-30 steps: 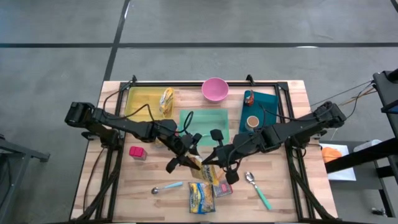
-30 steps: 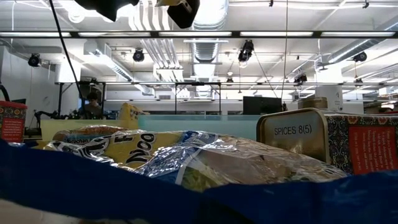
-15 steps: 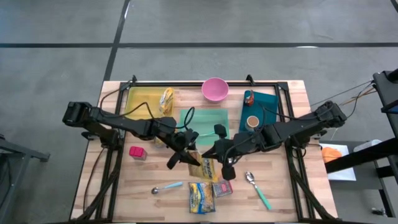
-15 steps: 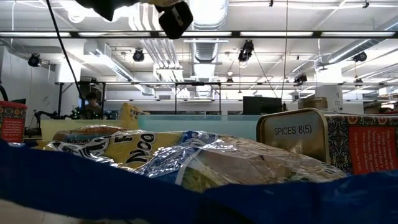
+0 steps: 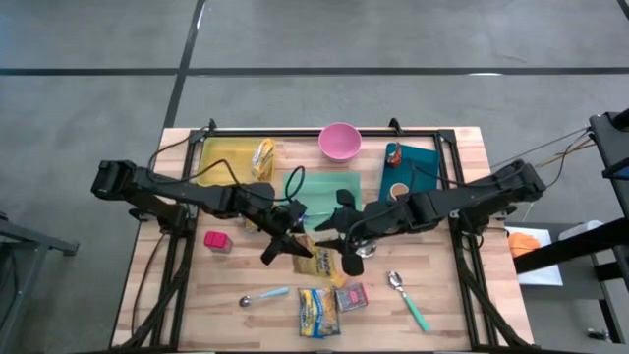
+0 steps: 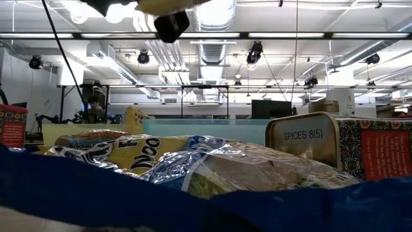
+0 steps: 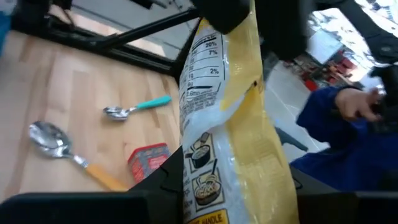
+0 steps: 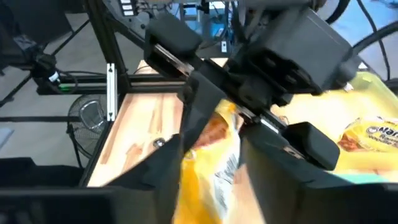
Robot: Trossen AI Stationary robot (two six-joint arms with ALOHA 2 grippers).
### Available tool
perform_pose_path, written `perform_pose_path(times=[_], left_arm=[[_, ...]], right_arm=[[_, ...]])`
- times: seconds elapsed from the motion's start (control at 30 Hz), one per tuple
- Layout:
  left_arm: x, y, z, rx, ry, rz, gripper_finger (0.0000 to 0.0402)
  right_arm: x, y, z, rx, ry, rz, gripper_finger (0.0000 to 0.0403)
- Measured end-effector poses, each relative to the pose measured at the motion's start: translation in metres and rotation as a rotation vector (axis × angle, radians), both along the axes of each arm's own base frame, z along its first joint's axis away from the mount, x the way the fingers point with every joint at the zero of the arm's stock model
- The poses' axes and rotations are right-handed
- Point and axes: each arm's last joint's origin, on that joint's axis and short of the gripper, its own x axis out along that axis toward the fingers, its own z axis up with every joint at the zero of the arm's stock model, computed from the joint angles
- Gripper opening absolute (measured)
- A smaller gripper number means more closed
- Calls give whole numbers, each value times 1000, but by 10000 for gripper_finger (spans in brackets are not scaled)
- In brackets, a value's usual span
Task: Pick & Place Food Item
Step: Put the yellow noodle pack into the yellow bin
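Note:
A yellow noodle packet [image 5: 319, 258] hangs in the air over the table's middle, between my two grippers. My left gripper [image 5: 288, 244] comes from the table's left and is shut on one end of it. My right gripper [image 5: 336, 241] comes from the right. Its fingers stand apart on either side of the packet's other end [image 8: 214, 168]. The left wrist view shows the packet [image 7: 217, 124] running away from my left fingers toward the right gripper. In the low view only a yellow strip [image 6: 168, 5] and a dark finger show at the top edge. My left gripper pinches the packet's end [image 7: 202, 186] between its two fingers. The fingers come nearly level from the table's left, along the packet's length. The packet is lifted clear of the table and reaches away toward the right gripper. My right gripper: I cannot tell whether its spread fingers [image 8: 163, 174] touch the packet.
On the far side lie a yellow tray [image 5: 221, 162] with a packet, a green tray [image 5: 329, 187], a teal tray [image 5: 418, 162] with a bottle and a cup, and a pink bowl [image 5: 340, 141]. On the near side lie three spoons, a noodle packet [image 5: 317, 312], a red box [image 5: 351, 297] and a pink block [image 5: 217, 240].
Both grippers have gone a little toward the table's far edge with the yellow packet between them, and both have rolled about their own axes. The packet has turned with them and stays clear of the table.

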Motion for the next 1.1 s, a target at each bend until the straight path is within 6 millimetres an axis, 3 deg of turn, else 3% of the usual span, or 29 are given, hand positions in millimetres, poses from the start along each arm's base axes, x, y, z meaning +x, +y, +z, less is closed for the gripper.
perform_pose_path(times=[0.17,0.33,0.5,0.8,0.93,1.1], left_arm=[[-7,7,-2,26,97,90,113],[-23,13,2,46,190,201,113],[-50,23,19,117,228,367,113],[-113,63,48,254,374,934,113],[-126,85,61,282,383,1131,113],[-133,117,61,282,439,1321,113]], right_arm=[[4,-1,-3,-27,-5,-43,247],[-2,-8,-9,-28,68,-220,289],[-11,-11,-27,-12,234,-282,295],[-23,-14,-93,70,442,-417,295],[-32,-16,-121,84,495,-456,295],[-40,-18,-147,118,520,-455,295]])
